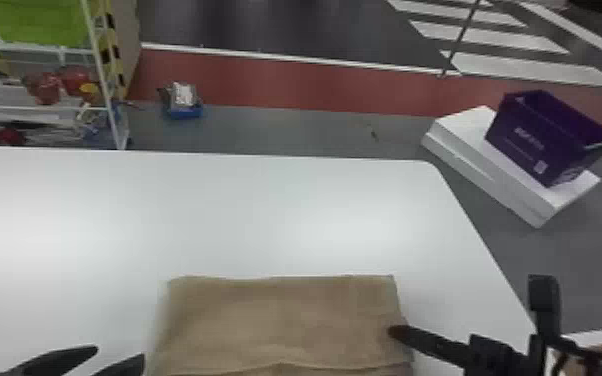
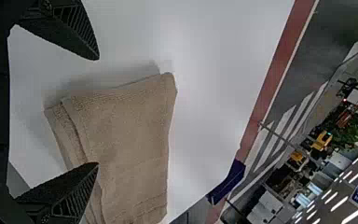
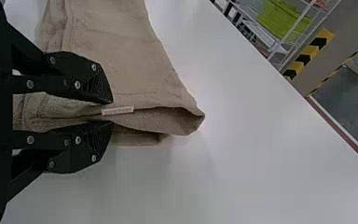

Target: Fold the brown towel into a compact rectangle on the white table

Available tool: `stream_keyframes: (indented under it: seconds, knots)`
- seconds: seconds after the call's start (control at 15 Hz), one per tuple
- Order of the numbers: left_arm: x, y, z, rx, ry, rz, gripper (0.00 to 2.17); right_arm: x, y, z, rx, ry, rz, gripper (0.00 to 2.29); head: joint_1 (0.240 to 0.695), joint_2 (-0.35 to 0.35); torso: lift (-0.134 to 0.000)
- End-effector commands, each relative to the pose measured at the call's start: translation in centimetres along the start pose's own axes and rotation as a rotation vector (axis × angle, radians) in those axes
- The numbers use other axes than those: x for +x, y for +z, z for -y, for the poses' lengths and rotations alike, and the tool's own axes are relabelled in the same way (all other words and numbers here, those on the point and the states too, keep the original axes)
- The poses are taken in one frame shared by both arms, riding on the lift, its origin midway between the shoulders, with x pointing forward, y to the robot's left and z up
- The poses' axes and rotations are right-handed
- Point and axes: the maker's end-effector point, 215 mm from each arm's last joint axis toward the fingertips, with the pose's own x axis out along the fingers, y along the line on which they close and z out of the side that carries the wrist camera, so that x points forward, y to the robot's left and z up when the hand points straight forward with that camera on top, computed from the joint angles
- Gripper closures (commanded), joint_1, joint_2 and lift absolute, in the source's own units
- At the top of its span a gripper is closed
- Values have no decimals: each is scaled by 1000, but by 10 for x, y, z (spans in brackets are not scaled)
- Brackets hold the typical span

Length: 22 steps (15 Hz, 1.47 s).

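Note:
The brown towel [image 1: 285, 320] lies folded in layers at the near part of the white table [image 1: 245, 215]. My left gripper [image 1: 119, 353] stands open just left of it. In the left wrist view, the left gripper [image 2: 98, 112] has its fingers wide apart, one overlapping the layered edge of the towel [image 2: 126, 126]. At the towel's right edge is my right gripper [image 1: 393, 331]. In the right wrist view, the right gripper [image 3: 111, 112] is shut on the towel's side edge, beside a small pale tag [image 3: 117, 110]; past the fingertips the towel [image 3: 121, 60] gapes between its layers.
Beyond the table's right edge, a purple bin [image 1: 540, 140] sits on white boxes [image 1: 490, 175] on the floor. A wire shelf [image 1: 40, 110] stands at the back left, with a small blue tray [image 1: 183, 111] on the floor beside it.

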Motion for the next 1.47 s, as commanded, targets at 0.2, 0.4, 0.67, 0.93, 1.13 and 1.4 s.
stream_keyframes:
  seconds: [0.2,0.4,0.67,0.93,1.13,1.4]
  knots:
    - [-1,0,-1,0,0,-1,87,1,-5,2,0,-40,-18,113,695,-223,-123]
    - [0,-2,-1,-5,-6,-3,87,7,11,-6,-40,-56,-6,208,695,-220,-123]
    - [-1,-6,-4,-13,-5,-8,87,18,29,-19,-127,-115,-3,211,695,-209,-123]
    - [-3,-5,-3,-15,-13,-5,87,23,29,-20,-170,-154,-21,221,695,-184,-123]
    - [-4,-5,-2,-17,-22,-4,87,24,20,-15,-169,-172,-42,340,695,-179,-123]
    - [-4,-5,-2,-18,-23,-3,87,25,14,-12,-171,-184,-56,343,695,-180,-123]
